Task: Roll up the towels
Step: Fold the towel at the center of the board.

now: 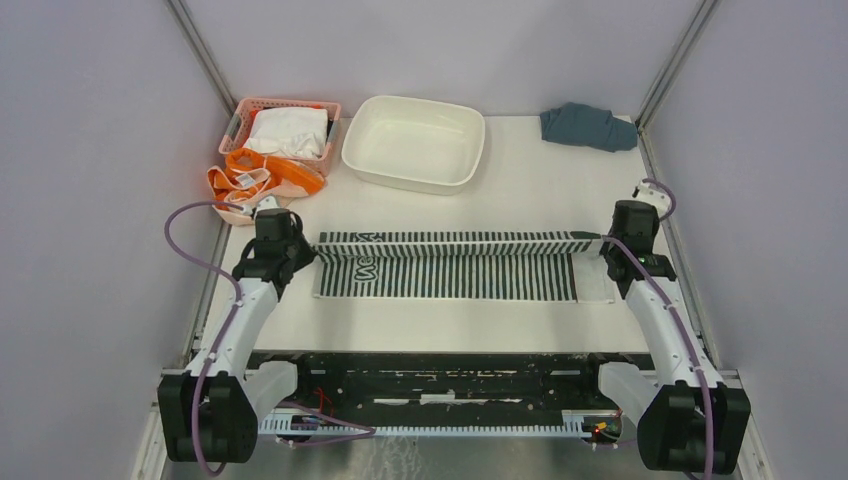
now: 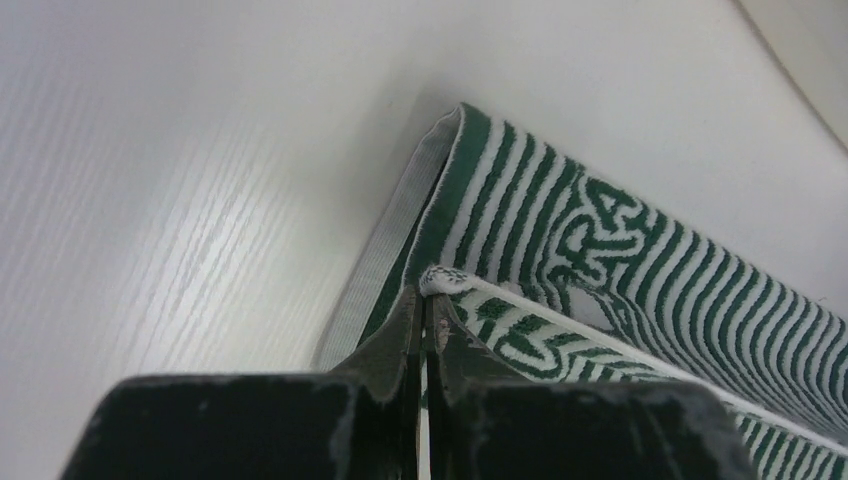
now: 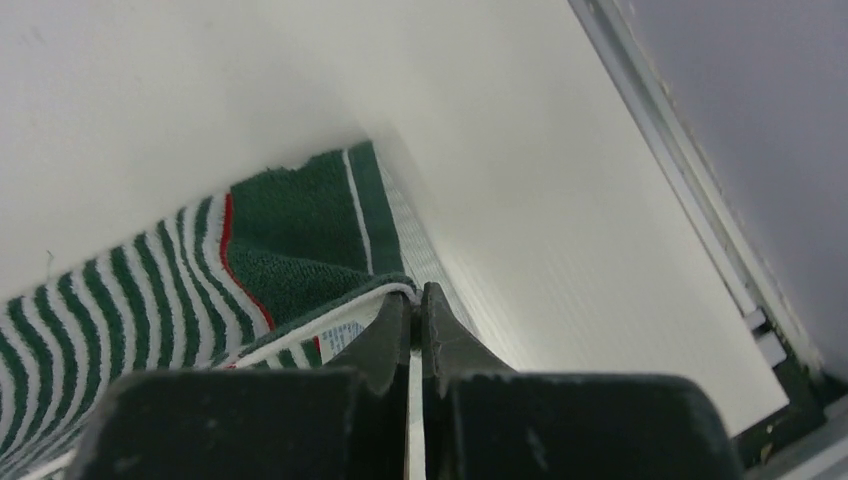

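The green-and-white striped towel (image 1: 450, 268) lies stretched left to right across the table, with its far long edge folded over. My left gripper (image 1: 300, 248) is shut on the towel's left corner (image 2: 440, 280), held just above the lower layer (image 2: 640, 260). My right gripper (image 1: 608, 250) is shut on the towel's right corner (image 3: 400, 290), lifted over the dark green end band (image 3: 300, 230). The orange towel (image 1: 258, 180) lies crumpled at the far left, beside the basket.
A pink basket (image 1: 240, 118) holding a white cloth (image 1: 290, 130) stands at the far left. A white tub (image 1: 414, 142) stands at the far centre. A blue-grey cloth (image 1: 588, 126) lies at the far right. Metal frame rails line both table sides.
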Tool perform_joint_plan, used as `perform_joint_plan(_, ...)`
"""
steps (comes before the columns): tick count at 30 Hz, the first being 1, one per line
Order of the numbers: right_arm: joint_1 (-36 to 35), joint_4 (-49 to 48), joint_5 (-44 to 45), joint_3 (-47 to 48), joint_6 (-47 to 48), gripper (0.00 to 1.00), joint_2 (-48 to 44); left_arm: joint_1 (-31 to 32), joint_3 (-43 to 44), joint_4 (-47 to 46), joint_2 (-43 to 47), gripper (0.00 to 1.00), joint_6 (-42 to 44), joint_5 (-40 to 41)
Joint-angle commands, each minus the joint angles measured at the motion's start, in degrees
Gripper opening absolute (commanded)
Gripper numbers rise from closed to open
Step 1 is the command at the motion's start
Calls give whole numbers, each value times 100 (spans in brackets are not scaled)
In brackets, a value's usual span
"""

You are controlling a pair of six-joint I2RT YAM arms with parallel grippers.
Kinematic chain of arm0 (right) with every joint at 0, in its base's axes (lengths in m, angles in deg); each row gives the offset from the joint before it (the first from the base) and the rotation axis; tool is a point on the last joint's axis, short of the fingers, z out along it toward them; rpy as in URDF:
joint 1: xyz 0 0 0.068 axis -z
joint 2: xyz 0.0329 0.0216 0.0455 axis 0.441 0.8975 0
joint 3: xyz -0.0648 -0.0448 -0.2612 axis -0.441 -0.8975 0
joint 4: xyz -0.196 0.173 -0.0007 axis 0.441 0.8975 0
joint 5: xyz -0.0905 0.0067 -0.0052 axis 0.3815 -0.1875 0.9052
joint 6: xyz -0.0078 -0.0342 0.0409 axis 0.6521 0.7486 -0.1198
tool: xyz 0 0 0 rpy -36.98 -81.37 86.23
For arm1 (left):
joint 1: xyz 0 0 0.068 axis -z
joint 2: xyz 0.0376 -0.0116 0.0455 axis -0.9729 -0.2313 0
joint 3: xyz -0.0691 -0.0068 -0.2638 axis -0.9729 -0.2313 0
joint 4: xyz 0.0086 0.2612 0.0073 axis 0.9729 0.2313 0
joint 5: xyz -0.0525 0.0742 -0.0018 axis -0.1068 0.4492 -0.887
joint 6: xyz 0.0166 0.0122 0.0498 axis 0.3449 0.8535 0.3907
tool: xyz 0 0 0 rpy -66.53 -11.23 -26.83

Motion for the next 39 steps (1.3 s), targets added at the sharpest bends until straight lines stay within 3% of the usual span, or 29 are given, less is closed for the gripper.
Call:
perform_joint_plan(1,47,596,608,-245,-930,1,-187,-55,-330,8,130,3,-625,347)
perform_joint_plan(10,56,998,714,-366,-1530,7,7,-53,-651,-31,-53,3,-1059,197)
perform_joint_plan(18,61,1723,592,-43,-1967,2,192,-59,-790,53,251,3,-1242,269)
perform_joint_plan(26,67,1946,653,-133,-2056,13,-92,-56,-947,288,418,5,-1403,366)
perform_joint_plan(29,64,2078,649,-222,-2143,19,-102,-59,-956,359,425,14,-1472,390)
perform_joint_plan(33,64,2389,588,-108,-2278,44,-260,-60,-797,674,535,38,-1561,481)
perform_joint_plan(39,69,3259,286,210,-2366,58,-734,-53,-372,1480,1034,64,-1635,701)
